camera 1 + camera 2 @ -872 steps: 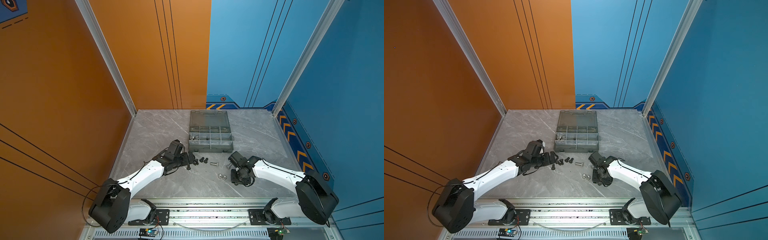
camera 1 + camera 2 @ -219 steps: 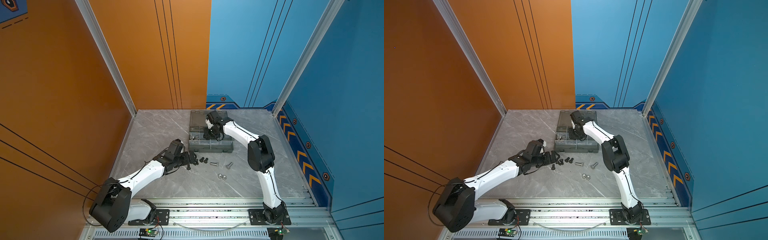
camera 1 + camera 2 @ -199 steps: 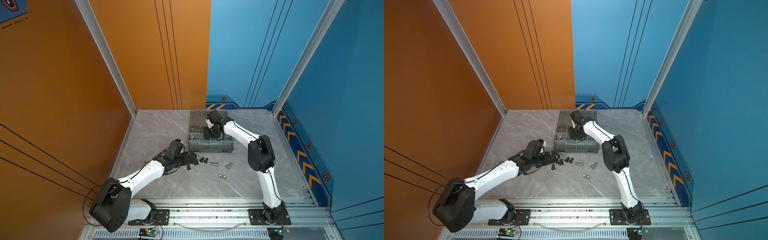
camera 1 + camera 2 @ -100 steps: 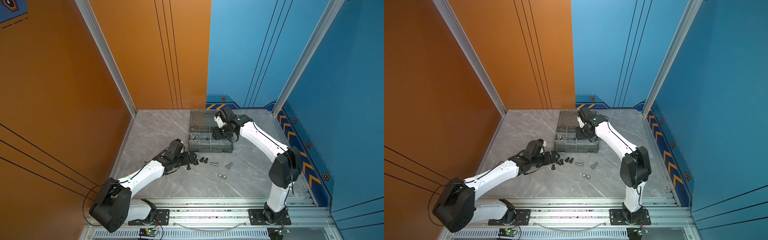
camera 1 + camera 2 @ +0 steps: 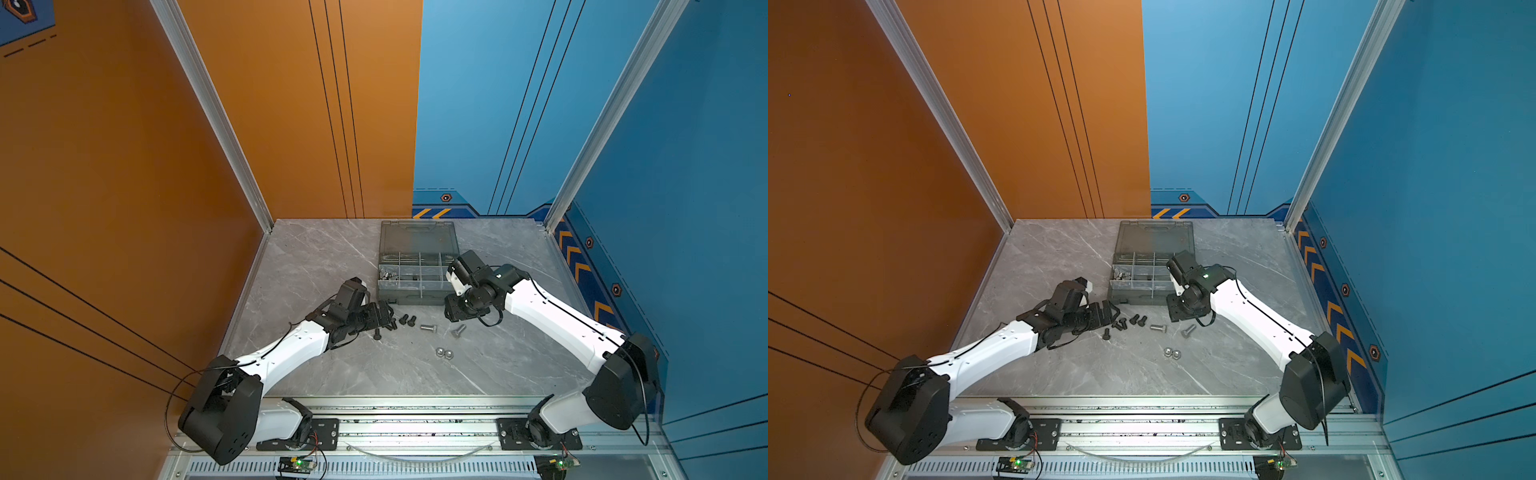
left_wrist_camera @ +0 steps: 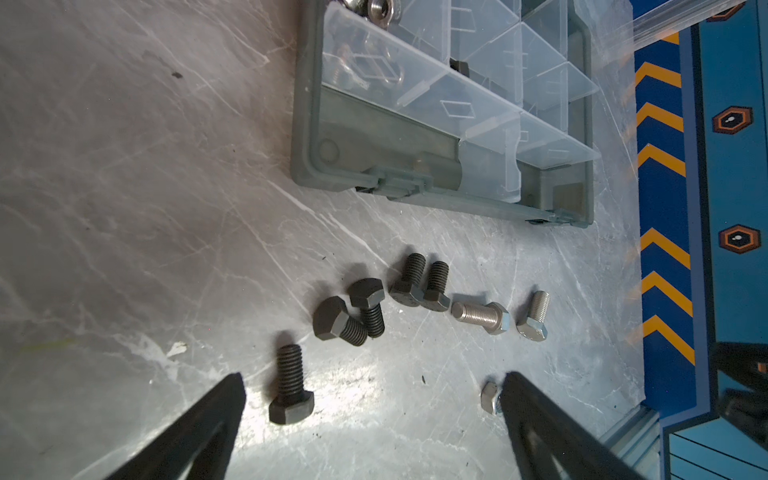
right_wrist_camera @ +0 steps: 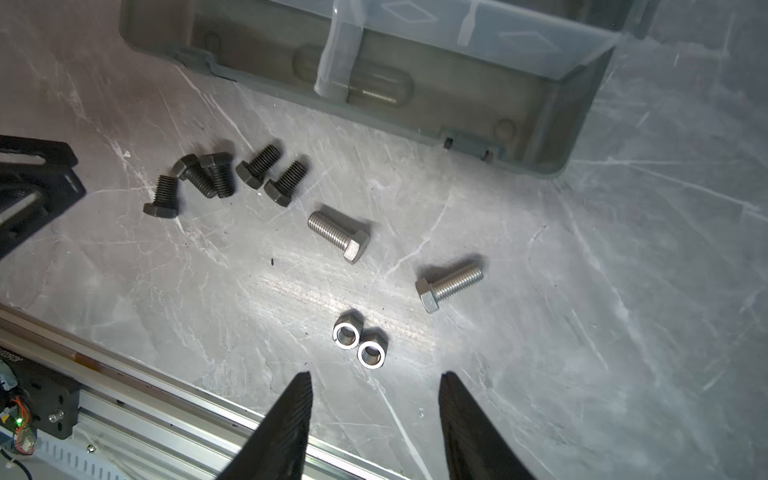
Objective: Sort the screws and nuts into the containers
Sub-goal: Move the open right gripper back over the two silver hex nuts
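Top view: dark grey organiser case [image 5: 409, 296] stands lid-open at the back of the desk [image 5: 316, 257], silver wing nuts [image 5: 388, 275] in its left-end compartment, other compartments too small to read, with the left gripper [image 5: 384, 316] fairly low and the right gripper [image 5: 451, 312] higher near its front wall. Left wrist: left gripper [image 6: 374, 378] spread wide, empty, one of the black bolts [image 6: 289, 386] lying on the desk between its fingers, the silver bolts [image 6: 480, 316] nearer the case. Right wrist: right gripper [image 7: 376, 374] partly open, holding nothing, two silver hex nuts [image 7: 359, 343] touching each other just ahead of its tips.
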### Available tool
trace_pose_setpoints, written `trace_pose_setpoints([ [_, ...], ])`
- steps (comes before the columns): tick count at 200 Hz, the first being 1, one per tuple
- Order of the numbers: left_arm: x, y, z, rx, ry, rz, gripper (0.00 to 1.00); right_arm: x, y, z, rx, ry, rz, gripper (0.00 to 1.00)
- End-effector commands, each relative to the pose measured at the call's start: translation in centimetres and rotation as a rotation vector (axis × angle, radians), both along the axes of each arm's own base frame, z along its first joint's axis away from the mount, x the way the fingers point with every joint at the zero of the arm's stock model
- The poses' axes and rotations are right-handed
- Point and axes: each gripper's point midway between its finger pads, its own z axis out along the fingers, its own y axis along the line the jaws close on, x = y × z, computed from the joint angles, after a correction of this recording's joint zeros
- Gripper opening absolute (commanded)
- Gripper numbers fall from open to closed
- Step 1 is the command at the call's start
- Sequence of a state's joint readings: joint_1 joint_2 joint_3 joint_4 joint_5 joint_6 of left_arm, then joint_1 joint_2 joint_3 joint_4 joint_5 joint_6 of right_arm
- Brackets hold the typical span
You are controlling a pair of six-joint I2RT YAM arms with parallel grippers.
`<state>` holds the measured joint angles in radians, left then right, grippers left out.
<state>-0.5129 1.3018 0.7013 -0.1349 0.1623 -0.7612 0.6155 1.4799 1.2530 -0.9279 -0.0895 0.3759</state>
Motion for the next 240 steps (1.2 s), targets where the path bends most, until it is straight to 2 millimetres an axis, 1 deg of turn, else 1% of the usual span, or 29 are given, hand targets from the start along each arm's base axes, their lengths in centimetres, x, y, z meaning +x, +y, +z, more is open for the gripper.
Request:
trace_pose_setpoints([
  [1,-0.1,-0.5,0.4,-0.021,-0.004,-0.016,0.98,-1.0,-0.9,-0.4,-0.025,0.001,-0.063,0.53],
  [65,-0.2,-0.4,0.3,-0.023,-0.004,-0.020,0.98,-3.1,-1.4,-2.3,-0.051,0.021,-0.098,0.55],
  [114,-0.2,-0.5,-0.1,-0.022,0.004,-0.021,0.98,-3.9,-1.8,-3.4,-0.056,0.031,-0.128,0.56],
  [118,-0.1,-0.5,0.0,-0.023,0.002,-0.021,0.98,-4.3,-1.2,-3.4,-0.054,0.027,-0.105,0.56],
  [146,0.0,-0.8,-0.1,-0.024,0.007,-0.027,0.98,-5.0,-1.0,-4.5,-0.056,0.041,-0.110,0.56],
  [168,0.1,-0.8,-0.2,-0.023,0.009,-0.027,0.98,-5.4,-1.0,-5.2,-0.060,0.050,-0.117,0.57],
  [193,0.0,-0.7,-0.5,-0.019,0.013,-0.023,0.98,-5.7,-0.9,-5.5,-0.070,0.047,-0.116,0.58],
  [240,-0.2,-0.3,-0.3,-0.013,0.012,-0.015,0.98,-6.0,-0.6,-6.5,-0.070,0.061,-0.114,0.59],
])
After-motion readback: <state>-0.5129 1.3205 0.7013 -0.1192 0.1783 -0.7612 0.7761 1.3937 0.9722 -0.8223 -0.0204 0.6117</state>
